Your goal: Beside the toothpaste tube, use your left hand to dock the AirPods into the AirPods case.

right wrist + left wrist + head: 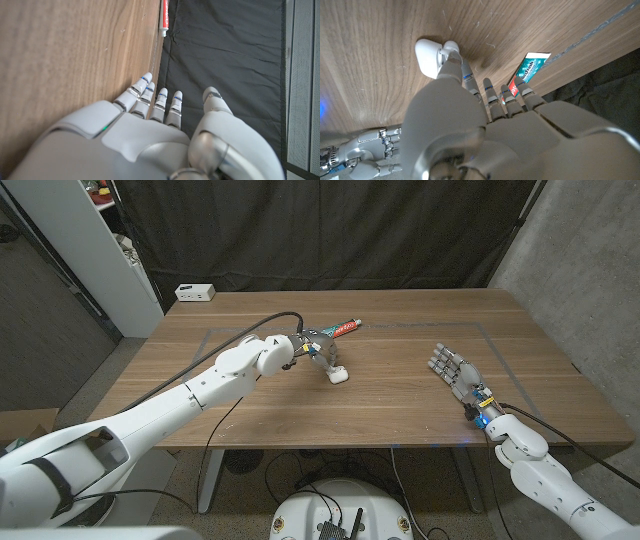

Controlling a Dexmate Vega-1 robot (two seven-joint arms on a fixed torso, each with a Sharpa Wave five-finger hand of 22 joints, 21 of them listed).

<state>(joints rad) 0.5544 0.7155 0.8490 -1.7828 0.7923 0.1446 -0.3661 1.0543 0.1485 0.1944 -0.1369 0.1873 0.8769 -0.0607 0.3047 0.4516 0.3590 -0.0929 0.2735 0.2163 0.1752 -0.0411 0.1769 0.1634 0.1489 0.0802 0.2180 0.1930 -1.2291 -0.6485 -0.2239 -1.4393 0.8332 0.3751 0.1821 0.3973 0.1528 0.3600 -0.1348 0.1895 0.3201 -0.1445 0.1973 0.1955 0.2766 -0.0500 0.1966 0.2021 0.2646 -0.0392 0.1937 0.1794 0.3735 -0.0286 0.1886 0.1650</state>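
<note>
A: Where is the small white rounded AirPods case [337, 375]?

B: On the brown wooden table [400, 410], near its middle, just in front of the left hand [318, 352]. The case lid looks open, though it is small in the head view. In the left wrist view the case [428, 56] stands right at one fingertip [451, 48], which touches it or nearly so.

A: Is the left hand holding anything?

B: I cannot tell. The other fingers reach out straight beside each other toward the toothpaste, and the wrist view looks along the hand's palm side, with the thumb in front, so whatever is behind the thumb is hidden. The AirPods themselves I cannot make out.

A: And the red, white and teal toothpaste tube [343, 328]?

B: It lies flat on the table just behind the left hand, toward the far edge, close to a thin line of grey tape [420, 325]. The left wrist view shows its teal printed end [532, 66] past the fingertips.

A: The right hand [455, 372]?

B: Well apart on the table's right side, fingers straight and spread, grasping nothing. Its wrist view shows the hand [150, 125] by the wood with the tube [164, 17] far beyond.

A: Anything else?

B: A small white box [195, 292] sits at the far left corner, before a black curtain [330, 230]
</note>
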